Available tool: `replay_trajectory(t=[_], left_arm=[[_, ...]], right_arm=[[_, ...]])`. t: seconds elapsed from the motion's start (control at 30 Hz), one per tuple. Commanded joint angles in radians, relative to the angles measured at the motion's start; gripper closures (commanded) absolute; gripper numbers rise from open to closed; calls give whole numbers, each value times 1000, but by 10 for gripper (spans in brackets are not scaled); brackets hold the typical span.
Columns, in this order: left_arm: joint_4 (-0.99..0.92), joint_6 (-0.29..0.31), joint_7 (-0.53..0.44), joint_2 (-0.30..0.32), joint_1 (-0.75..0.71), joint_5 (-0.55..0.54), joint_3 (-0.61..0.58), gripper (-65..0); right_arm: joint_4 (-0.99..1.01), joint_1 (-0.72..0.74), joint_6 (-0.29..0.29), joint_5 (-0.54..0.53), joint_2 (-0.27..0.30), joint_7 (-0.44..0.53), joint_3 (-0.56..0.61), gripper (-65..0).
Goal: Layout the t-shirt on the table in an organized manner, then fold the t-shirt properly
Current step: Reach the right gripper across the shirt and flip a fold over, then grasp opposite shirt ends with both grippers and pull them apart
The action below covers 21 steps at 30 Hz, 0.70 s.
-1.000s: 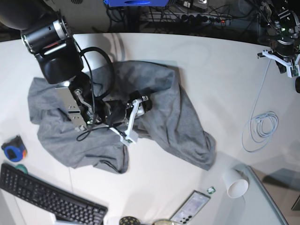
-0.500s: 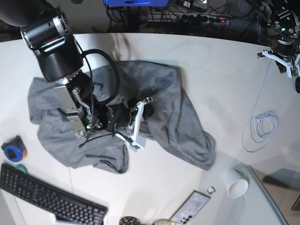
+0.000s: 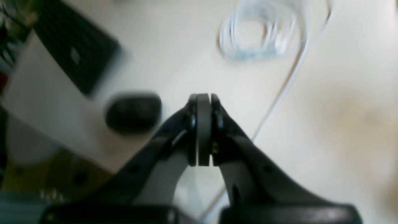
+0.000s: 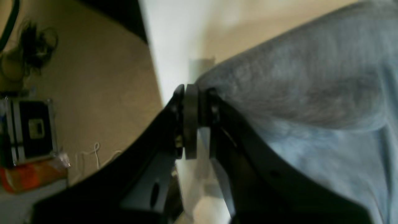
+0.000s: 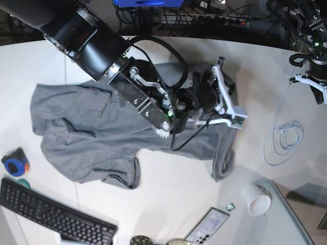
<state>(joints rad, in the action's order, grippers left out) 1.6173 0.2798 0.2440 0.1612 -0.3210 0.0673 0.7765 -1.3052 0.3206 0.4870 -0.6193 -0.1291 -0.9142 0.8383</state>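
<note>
The heather-grey t-shirt (image 5: 87,132) lies crumpled across the white table (image 5: 168,204), stretching from the left side to mid-right. My right gripper (image 5: 232,109) reaches across from the left and is shut on a fold of the shirt's right part, which hangs down from it. In the right wrist view the fingers (image 4: 191,121) pinch grey t-shirt fabric (image 4: 311,109) at their tips. My left gripper (image 5: 314,84) hovers at the far right edge, away from the shirt. Seen from the left wrist, its left gripper (image 3: 203,130) is shut on nothing above bare table (image 3: 342,124).
A white cable coil (image 5: 286,137) lies right of the shirt, below the left arm. A white cup (image 5: 257,200), a phone (image 5: 207,226) and a clear tray edge (image 5: 288,214) sit at the front right. A black keyboard (image 5: 51,214) and a blue object (image 5: 14,162) are front left.
My right gripper has shut on the shirt and swung far to the right and back, dragging the fabric with it. The shirt's left part now lies uncovered. The left arm has moved a little toward the front and slightly up.
</note>
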Motion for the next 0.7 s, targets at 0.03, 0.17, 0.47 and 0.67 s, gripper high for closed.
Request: replay_trajectory(t=[0.03,0.17,0.47,0.67], left_arm=[[50,-7,-22,18,0,-5,28,0],[65,-7,-21,18,41,-5,42,0],[99,-7,-21,-74,39,-5,-185,0],[80,-7,-21,-160,38,-5,-464,0]], right_arm=[[-15,24,2,-18,-16,65,75,-63],[-34,24,0,-18,-16,73,141,-302],[-261,2,-1,-14,207,-67,-258,-234],[-141,-53,-1,-14,349,-64,-675,-3]])
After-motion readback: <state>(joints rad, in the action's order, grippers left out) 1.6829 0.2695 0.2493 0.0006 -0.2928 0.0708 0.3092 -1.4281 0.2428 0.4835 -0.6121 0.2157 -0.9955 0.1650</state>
